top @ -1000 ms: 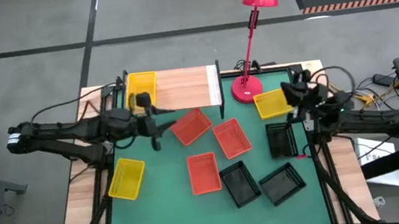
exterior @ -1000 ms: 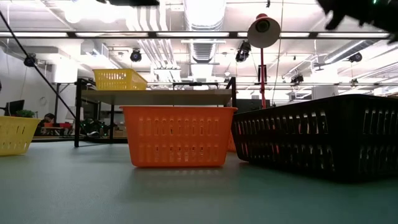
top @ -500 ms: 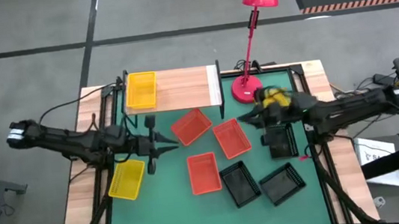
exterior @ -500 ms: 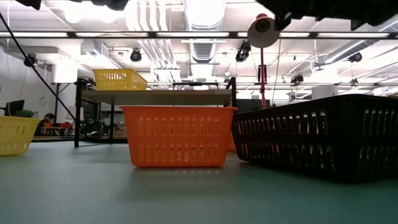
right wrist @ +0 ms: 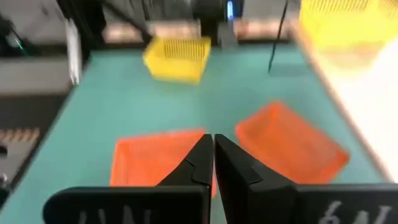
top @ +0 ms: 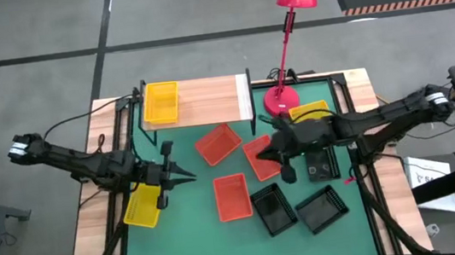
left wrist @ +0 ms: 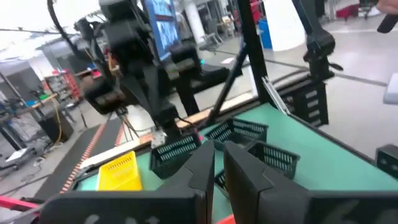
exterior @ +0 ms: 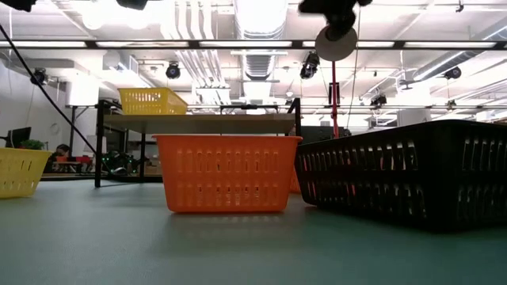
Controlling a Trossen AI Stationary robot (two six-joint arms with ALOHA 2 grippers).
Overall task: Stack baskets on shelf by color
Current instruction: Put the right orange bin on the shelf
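The green table [top: 197, 234] carries nearly everything, with the wooden shelf [top: 207, 100] standing along its far edge. One yellow basket [top: 161, 102] already sits on the shelf's left end, which reads as the start of the yellow pile; the other eight baskets are still off the shelf. A red lamp [top: 281, 53] stands beside the shelf's right end, so anything brought in from that side has to pass its base.

Three orange baskets lie loose in the middle of the table: one [top: 216, 144] just in front of the shelf, one [top: 263, 158] to its right, one [top: 232, 196] nearer the front. Three black baskets [top: 273, 207] cluster at the front right. A second yellow basket [top: 144, 206] lies at the table's left edge, and a third [top: 312, 112] by the lamp base, partly covered by the right arm.

The left gripper [top: 183, 177] hangs just beside the left-edge yellow basket, pointing toward the middle, its fingers pressed together and carrying nothing. The right gripper [top: 276, 158] reaches over the right-hand orange basket, likewise clenched and empty; its wrist view looks down on two orange baskets, so an orange one is probably its next pick.
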